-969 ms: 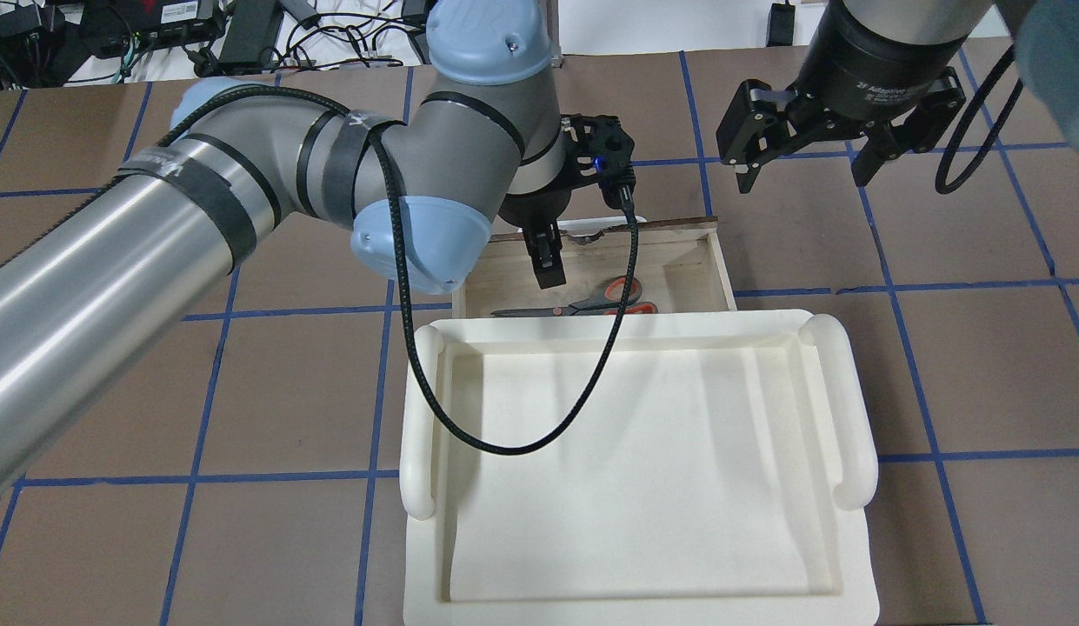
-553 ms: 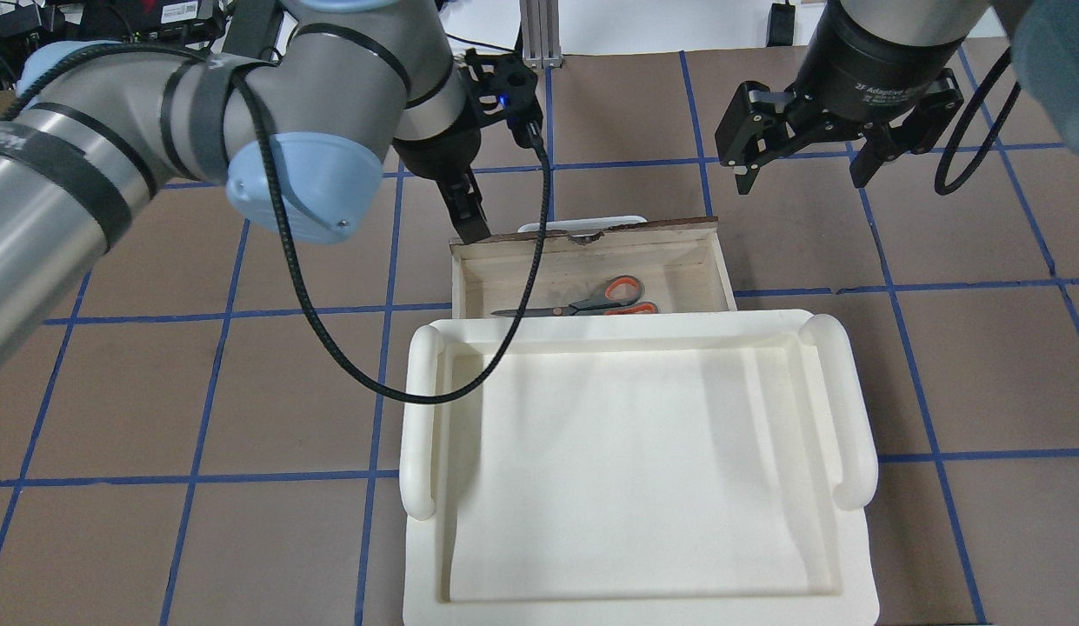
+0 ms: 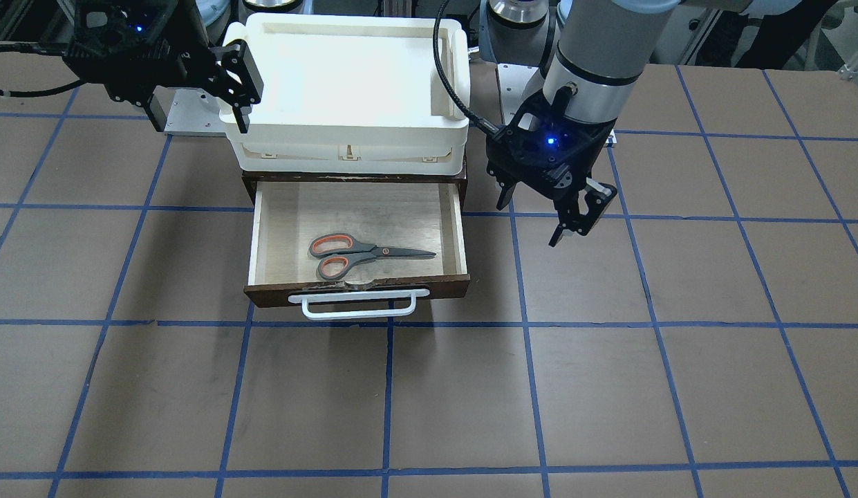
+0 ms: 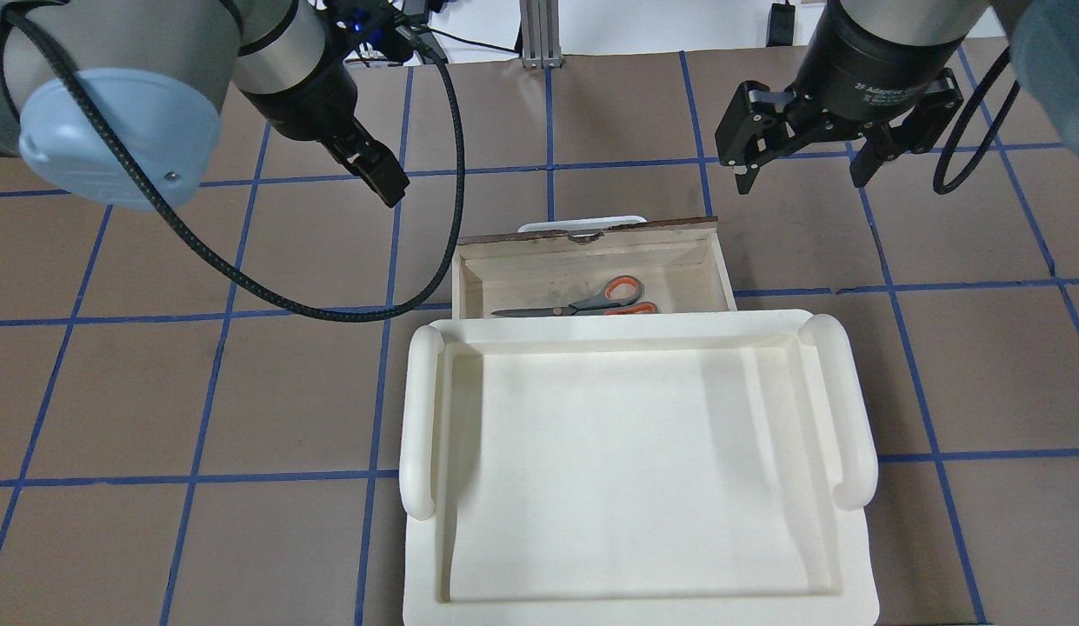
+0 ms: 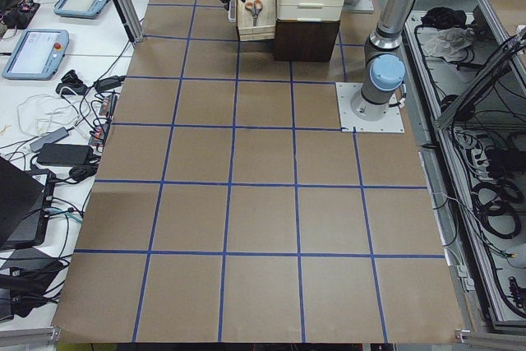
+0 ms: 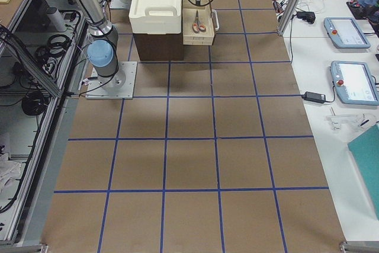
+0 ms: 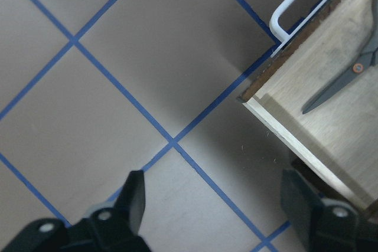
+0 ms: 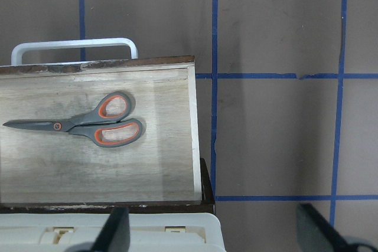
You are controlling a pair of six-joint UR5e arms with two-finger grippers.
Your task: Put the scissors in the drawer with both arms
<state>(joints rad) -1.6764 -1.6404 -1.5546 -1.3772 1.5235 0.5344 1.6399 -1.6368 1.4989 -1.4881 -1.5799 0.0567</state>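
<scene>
A robotics lab: a large brown-covered table (image 5: 263, 219) gridded with blue tape, with a silver-grey robot arm (image 5: 382, 80) bolted to a square metal plate (image 5: 370, 118) on it. A white bench (image 5: 90, 55) beside the table carries grey touchscreen control pendants (image 5: 33, 51), black power bricks (image 5: 59, 154) and tangled cables (image 5: 45, 113).

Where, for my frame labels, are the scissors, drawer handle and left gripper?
scissors (image 3: 373, 252), front-facing view, at the pivot.
drawer handle (image 3: 359, 313), front-facing view, middle of the white bar.
left gripper (image 3: 527, 223), front-facing view, midway between fingertips.
</scene>
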